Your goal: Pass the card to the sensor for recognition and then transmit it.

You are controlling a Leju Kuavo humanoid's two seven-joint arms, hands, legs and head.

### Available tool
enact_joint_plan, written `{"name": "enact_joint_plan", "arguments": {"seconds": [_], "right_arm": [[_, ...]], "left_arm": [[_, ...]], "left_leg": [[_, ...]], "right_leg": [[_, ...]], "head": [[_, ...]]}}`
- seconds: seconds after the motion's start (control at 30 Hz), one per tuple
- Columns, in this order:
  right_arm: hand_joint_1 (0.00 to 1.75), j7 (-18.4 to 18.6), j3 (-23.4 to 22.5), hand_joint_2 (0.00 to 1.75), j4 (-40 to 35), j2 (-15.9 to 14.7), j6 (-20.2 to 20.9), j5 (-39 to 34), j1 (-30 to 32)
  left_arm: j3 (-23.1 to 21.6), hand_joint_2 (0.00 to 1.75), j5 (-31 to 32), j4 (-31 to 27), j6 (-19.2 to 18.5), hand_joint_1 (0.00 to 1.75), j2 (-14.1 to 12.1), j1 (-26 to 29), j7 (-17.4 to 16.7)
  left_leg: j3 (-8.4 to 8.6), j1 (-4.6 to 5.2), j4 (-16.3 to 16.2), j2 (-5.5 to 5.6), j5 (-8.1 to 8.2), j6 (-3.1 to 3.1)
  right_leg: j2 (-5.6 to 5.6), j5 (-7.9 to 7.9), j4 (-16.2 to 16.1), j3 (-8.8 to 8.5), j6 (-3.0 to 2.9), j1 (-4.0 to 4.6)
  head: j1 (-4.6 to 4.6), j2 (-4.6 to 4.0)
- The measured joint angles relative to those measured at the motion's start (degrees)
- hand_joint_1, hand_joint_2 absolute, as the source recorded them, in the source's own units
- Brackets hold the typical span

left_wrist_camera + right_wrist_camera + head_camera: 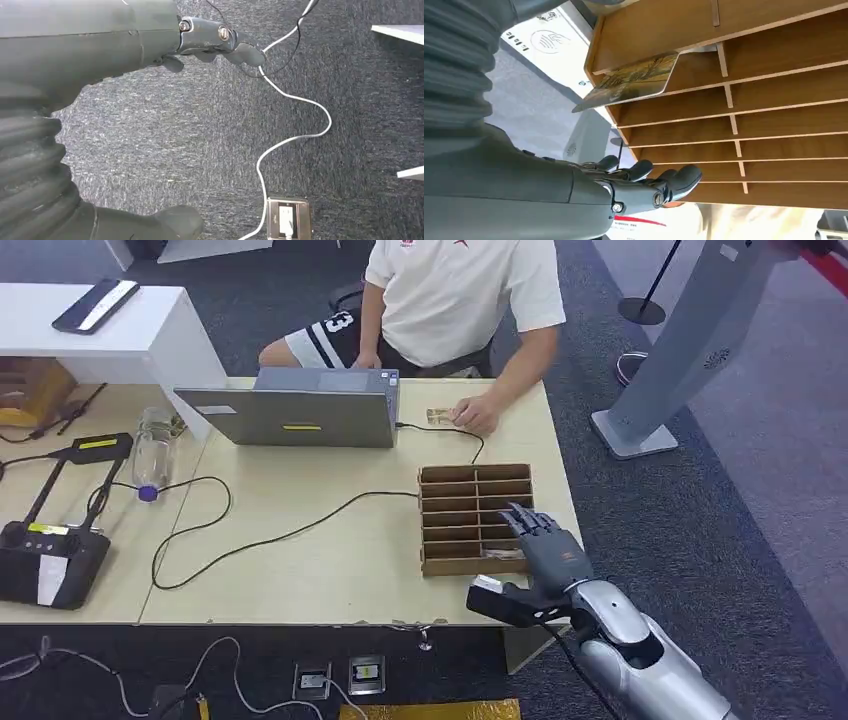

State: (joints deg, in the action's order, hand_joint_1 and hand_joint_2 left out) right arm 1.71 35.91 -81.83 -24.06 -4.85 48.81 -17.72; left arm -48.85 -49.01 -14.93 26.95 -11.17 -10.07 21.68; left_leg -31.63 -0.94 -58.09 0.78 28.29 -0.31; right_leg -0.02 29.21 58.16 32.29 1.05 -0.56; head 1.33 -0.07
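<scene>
A brown wooden slotted rack lies on the table's right side. One patterned card leans in its slot nearest me and sticks out past the rack's edge. My right hand hovers over the rack's near right corner, fingers stretched out and holding nothing. A white card sensor with a contactless mark is on the tall grey stand beside the table. My left hand hangs over the carpet with nothing in it, thumb and fingers apart.
A person sits across the table, one hand resting on another card beside the grey laptop. A black cable crosses the table. A bottle and black controller lie left. A socket lies on the floor.
</scene>
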Motion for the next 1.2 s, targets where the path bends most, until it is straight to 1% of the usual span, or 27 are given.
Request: {"name": "enact_joint_plan", "arguments": {"seconds": [0.03,0.07,0.13,0.23,0.4,1.0,1.2], "right_arm": [[1.15,0.00,-0.02,1.75,0.00,0.00,0.00,0.00,0.00],[1.75,0.00,-0.02,1.75,0.00,0.00,0.00,0.00,0.00],[1.75,0.20,0.00,1.75,0.00,0.00,0.22,-0.11,0.00],[1.75,1.88,0.09,1.75,-0.35,0.02,1.55,-0.74,0.36],[1.75,2.03,0.13,1.75,-0.83,-0.11,3.10,-1.64,0.45],[1.75,1.92,-0.07,1.75,-1.03,-0.26,3.76,-1.79,0.19],[1.75,1.86,-0.07,1.75,-1.05,-0.22,3.39,-1.38,0.18]], "left_arm": [[0.00,1.75,-0.02,0.00,0.02,0.00,0.00,0.00,0.00],[0.00,1.75,-0.02,0.00,0.00,0.00,0.00,0.00,0.00],[0.00,1.75,-0.02,0.00,0.00,0.00,-0.02,0.00,-0.02],[0.00,1.75,-0.02,0.00,-0.07,0.00,-0.02,0.03,-0.15],[0.00,1.75,0.09,0.00,-0.11,0.00,-0.07,0.04,-0.26],[-0.02,1.75,0.81,0.00,-0.02,0.00,-0.07,0.01,-0.28],[-0.04,1.75,1.01,0.00,0.00,0.00,-0.07,-0.01,-0.28]], "left_leg": [[0.00,0.00,0.00,0.00,0.00,0.00],[0.00,0.00,0.00,0.00,0.00,0.00],[0.00,0.00,0.00,0.00,0.00,0.00],[-0.01,0.00,0.00,0.00,0.00,0.00],[-0.01,0.00,0.00,0.00,0.00,0.00],[0.01,0.00,0.00,0.00,0.00,0.00],[0.00,0.00,0.00,0.00,0.00,0.00]], "right_leg": [[0.00,0.00,0.00,0.00,0.00,0.00],[0.00,0.00,0.00,0.00,0.00,0.00],[0.00,0.00,0.00,0.00,0.00,0.00],[-0.01,0.00,0.00,-0.01,0.00,0.00],[0.00,0.00,0.00,0.00,0.00,0.00],[0.00,0.00,0.00,-0.01,0.00,0.00],[0.00,0.00,0.00,-0.01,0.00,0.00]], "head": [[-0.02,0.00],[0.00,0.00],[0.00,0.00],[0.00,0.00],[0.00,0.00],[0.00,0.00],[0.00,0.00]]}}
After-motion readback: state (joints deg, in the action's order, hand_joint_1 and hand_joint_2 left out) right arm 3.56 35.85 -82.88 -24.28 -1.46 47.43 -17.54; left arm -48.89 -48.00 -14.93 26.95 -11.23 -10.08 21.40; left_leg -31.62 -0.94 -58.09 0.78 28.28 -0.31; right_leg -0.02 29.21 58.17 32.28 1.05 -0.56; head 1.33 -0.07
